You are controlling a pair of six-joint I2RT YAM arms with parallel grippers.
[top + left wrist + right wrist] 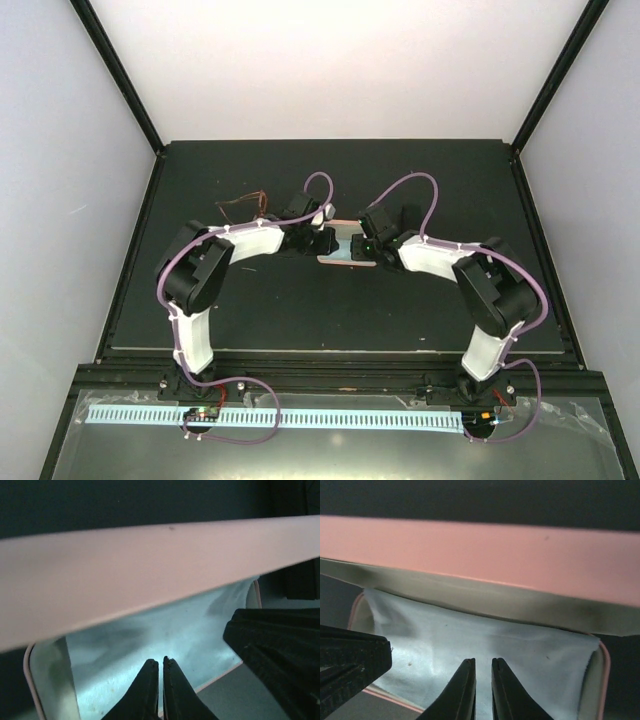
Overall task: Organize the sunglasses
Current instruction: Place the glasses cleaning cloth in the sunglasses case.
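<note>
Both grippers are meeting over one pink oblong hard case (344, 260) that is lying in the middle of the black table (330, 315). It is standing open, its lid filling the upper part of both wrist views. I judge that the arms are working from both sides so that one can steady the case or cloth while the other arranges it.

One light blue soft cloth (165, 630) is lying inside the case, probably as padding for the lenses.

The left gripper (160, 662) is hovering over the cloth with its fingers almost pressed together, and nothing is showing between them. The right gripper (483, 662) is keeping a narrow gap. I cannot tell whether a fold of cloth is pinched there.

Only one pair of sunglasses is showing: the thin brownish-amber framed sunglasses (245, 207) are lying on the table behind the left arm, apart from the case and not in it. The red-pink pair is not appearing in any view, so one pair at least is waiting to be packed.
</note>
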